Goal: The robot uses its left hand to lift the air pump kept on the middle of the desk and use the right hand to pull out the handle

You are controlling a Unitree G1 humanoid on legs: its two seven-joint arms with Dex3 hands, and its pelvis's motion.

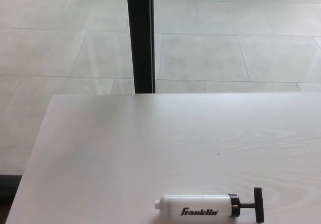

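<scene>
White and pale-grained, the surface (pixel 125 148) fills the lower half of the head view, its far edge running straight across the middle of the picture and its left edge slanting down toward the bottom left corner. On it, near the bottom edge of the picture and a little right of centre, lies the air pump (pixel 198 207) on its side. Its barrel is white, with the word "Franklin" printed along it in dark letters, and its rounded end points to the picture's left. At the barrel's other end sits a dark collar, and from that a short dark rod leads to the black T-shaped handle (pixel 258 205), which stands crosswise to the barrel and only a little way out from the collar. Nothing touches the pump.

Beyond the surface lies a floor (pixel 225 48) of large light grey tiles. A black upright post (pixel 140 35) rises from behind the far edge, left of centre.

Neither hand shows in this view, so whether their fingers are apart or together is not visible.
</scene>
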